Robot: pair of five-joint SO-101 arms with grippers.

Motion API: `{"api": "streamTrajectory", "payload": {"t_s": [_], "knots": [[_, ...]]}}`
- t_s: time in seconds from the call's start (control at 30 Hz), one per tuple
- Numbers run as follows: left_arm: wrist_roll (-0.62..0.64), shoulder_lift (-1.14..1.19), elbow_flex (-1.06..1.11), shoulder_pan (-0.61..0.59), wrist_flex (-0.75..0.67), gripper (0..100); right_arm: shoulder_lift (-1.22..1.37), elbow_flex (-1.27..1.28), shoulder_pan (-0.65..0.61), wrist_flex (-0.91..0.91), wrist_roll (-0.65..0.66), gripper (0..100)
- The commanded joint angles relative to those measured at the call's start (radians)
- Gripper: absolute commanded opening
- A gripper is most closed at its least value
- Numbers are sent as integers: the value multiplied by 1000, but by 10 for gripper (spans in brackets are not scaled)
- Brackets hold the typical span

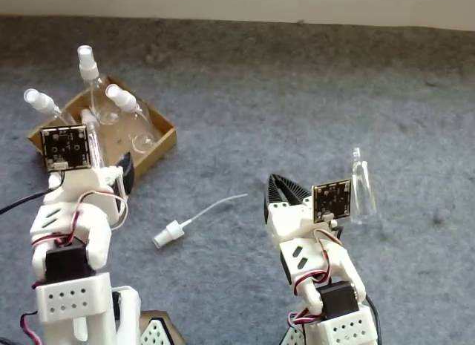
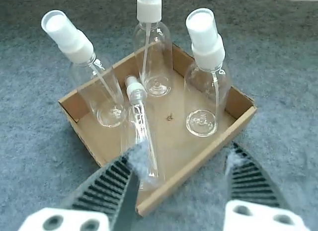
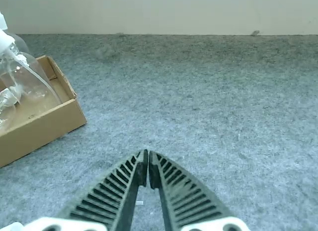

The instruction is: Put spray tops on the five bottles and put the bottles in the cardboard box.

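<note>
Lying loose, the spray top [image 1: 172,231] wants pinching by its white head; right gripper [image 3: 148,159] has jaws together, left gripper [image 2: 185,152] apart.

Four topped bottles [image 2: 151,47] [image 2: 97,87] [image 2: 206,92] [image 2: 141,136] in one cardboard box [image 2: 198,160]; one bottle [image 1: 362,185] outside, apparently topless; one loose spray top [image 1: 172,232].

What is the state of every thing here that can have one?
Cardboard box: open, four bottles inside.
Leftmost bottle: capped, upright in box.
Rear bottle: capped, upright in box.
Rightmost boxed bottle: capped, upright.
Fourth bottle: capped, lying or leaning.
Lone bottle: uncapped, lying on table.
Spray top: loose, lying on table.
Left gripper: open over box.
Right gripper: shut, empty.
</note>
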Motion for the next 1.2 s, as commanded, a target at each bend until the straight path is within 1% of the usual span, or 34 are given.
{"api": "streamTrajectory", "payload": {"t_s": [0.0, 0.1, 0.23, 0.4, 0.5, 0.6, 0.8, 0.9, 1.03, 1.1, 1.17], "knots": [[-91, -31, -108, 35, 133, 200, -10, 150, 16, 4, 11, 9], [-147, -27, -134, 62, 253, 200, -12, 150, 18, 4, 11, 9], [-209, -28, -165, 120, 368, 200, -12, 150, 42, 4, 11, 9], [-216, -27, -165, 219, 462, 200, -12, 150, 104, 2, 11, 9], [-264, -27, -165, 283, 523, 200, -12, 150, 105, 2, 11, 9], [-276, -27, -165, 312, 542, 200, -13, 150, 133, -1, 11, 9], [-269, -25, -163, 369, 545, 200, -13, 104, 338, 1, 6, 12], [-213, -25, -165, 409, 540, 200, -13, 73, 440, 2, 5, 12], [-167, -25, -159, 473, 540, 200, -13, 59, 536, -13, 5, 12], [-155, -25, -156, 492, 545, 200, -13, 56, 572, -101, 8, 12], [-158, -27, -136, 498, 542, 199, -13, 59, 593, -245, 11, 12]]}}
